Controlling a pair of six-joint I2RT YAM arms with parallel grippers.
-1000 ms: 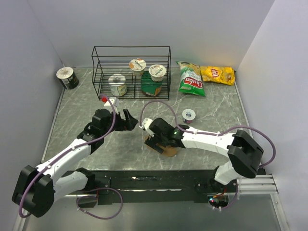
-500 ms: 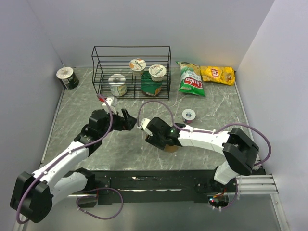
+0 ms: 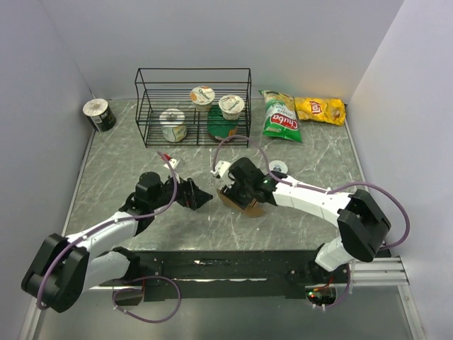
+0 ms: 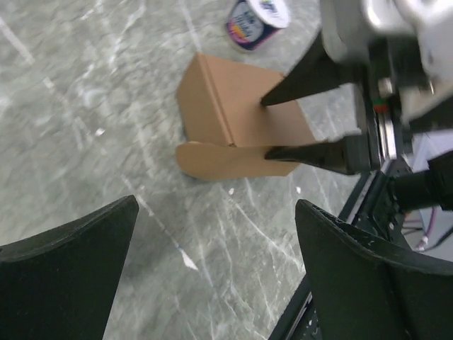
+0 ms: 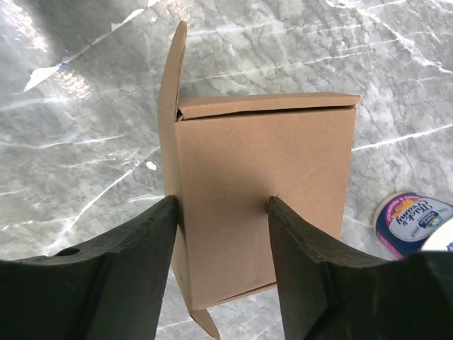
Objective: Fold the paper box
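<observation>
The grey marbled table (image 3: 106, 163) carries everything. Both arms reach in from its near edge. The left gripper (image 3: 199, 196) hangs left of the table's middle with its jaws spread wide and nothing between them. The right gripper (image 5: 221, 209) is at the middle, jaws parted, one fingertip by the left edge of the paper box's broad face and the other against the middle of that face (whether they actually press on it I cannot tell; they are not clamped round it).

A black wire rack (image 3: 192, 69) stands along the far edge, left of centre, with three yogurt cups and a green item inside. A green chip bag (image 3: 281, 115) and a yellow chip bag (image 3: 320, 110) lie towards the far right corner.

The paper box (image 5: 283, 177), plain brown, sits near the middle of the table under the right gripper, partly formed, one flap sticking out along its side.

A loose yogurt cup (image 3: 278, 168) stands just beyond the box. A dark tin (image 3: 99, 115) is in the far left corner.
</observation>
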